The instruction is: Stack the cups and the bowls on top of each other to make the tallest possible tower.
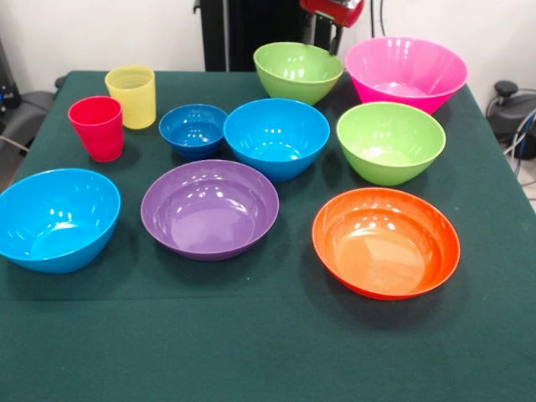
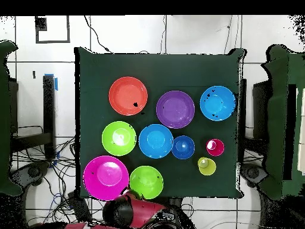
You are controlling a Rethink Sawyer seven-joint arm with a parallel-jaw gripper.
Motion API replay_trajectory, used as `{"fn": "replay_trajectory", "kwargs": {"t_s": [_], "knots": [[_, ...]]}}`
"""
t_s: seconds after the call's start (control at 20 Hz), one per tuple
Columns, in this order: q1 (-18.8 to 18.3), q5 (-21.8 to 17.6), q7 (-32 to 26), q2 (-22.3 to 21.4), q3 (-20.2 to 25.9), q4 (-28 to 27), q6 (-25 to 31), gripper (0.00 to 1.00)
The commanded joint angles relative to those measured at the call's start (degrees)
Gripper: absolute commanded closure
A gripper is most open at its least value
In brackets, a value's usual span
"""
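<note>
All cups and bowls stand apart, upright on the green table. The red cup and the yellow cup are at the far left. The small dark blue bowl sits beside a light blue bowl. Another light blue bowl is near left. The purple bowl and the orange bowl are in front. Lime green bowls and the pink bowl are at the far right. My gripper hangs open at the far green bowl's back rim, holding nothing.
The red arm lies behind the table's robot-side edge in the overhead view. Cables and equipment sit off the table's sides. Open green cloth runs along the table's front edge.
</note>
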Motion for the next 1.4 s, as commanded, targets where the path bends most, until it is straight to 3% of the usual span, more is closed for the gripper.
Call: {"fn": "replay_trajectory", "kwargs": {"t_s": [0.05,1.4], "knots": [[0.38,3.51,11.02,4.64,5.78,-8.02,-4.37,0.0],[-3.2,1.56,9.49,4.53,7.22,-8.33,-3.65,0.0]]}}
